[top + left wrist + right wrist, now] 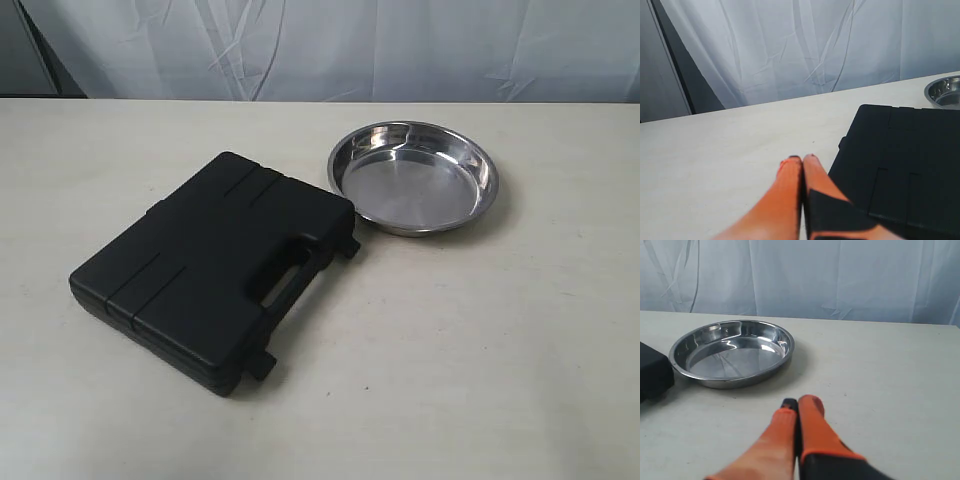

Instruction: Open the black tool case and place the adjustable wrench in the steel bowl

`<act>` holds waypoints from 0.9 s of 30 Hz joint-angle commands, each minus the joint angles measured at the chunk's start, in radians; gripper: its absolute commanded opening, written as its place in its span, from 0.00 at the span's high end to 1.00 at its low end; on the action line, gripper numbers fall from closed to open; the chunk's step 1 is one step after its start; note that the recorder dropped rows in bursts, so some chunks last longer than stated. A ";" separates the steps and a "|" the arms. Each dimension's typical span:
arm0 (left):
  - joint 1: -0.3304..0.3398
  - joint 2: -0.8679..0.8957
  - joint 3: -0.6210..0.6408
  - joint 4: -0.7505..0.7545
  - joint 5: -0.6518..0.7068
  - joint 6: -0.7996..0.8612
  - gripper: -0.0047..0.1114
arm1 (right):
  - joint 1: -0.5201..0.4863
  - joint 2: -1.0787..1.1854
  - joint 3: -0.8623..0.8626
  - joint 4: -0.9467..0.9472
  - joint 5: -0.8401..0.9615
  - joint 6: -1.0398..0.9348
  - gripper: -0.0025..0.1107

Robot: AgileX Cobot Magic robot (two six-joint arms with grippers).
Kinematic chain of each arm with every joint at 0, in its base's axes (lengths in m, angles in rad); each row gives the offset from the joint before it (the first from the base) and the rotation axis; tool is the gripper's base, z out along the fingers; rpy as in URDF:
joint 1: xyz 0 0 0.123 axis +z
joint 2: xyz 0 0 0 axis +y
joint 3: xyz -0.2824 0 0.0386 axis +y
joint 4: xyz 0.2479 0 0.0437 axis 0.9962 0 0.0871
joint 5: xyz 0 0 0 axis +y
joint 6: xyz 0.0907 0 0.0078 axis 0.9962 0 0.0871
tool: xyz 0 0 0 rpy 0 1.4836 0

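Left gripper point(802, 159), right gripper point(799, 402) clenched, empty; black tool case point(200, 260) closed, lying diagonal, handle side rightward.

left wrist: black tool case point(900, 165) cropped | steel bowl point(946, 92) cropped | case interior hidden: closed

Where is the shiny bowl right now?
In the exterior view the steel bowl sits on the table, right of centre, just past the right-hand corner of the closed black tool case.
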 commanded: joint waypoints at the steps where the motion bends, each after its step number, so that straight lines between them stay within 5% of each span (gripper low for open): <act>1: -0.001 0.004 -0.002 -0.002 -0.005 -0.001 0.96 | -0.005 -0.007 0.001 0.001 -0.004 -0.003 0.98; 7: -0.001 0.004 -0.002 -0.002 -0.005 -0.001 0.96 | -0.005 -0.007 0.001 -0.062 -0.041 -0.011 0.98; 10: -0.001 0.004 -0.002 -0.002 -0.005 -0.001 0.96 | -0.005 -0.007 0.001 -0.096 -0.229 0.001 0.98; 14: -0.001 0.004 -0.002 -0.002 -0.005 -0.001 0.96 | -0.005 -0.007 0.001 0.504 -0.383 0.281 0.98; 17: -0.001 0.004 -0.002 -0.002 -0.005 -0.001 0.96 | -0.005 -0.007 0.001 0.660 -0.505 0.290 0.98; 24: -0.001 0.004 -0.002 -0.002 -0.005 -0.001 0.96 | -0.005 -0.007 -0.077 0.639 -0.478 0.568 0.98; 27: -0.001 0.004 -0.002 -0.002 -0.005 -0.001 0.96 | -0.005 -0.007 -0.193 0.435 -0.433 0.573 0.98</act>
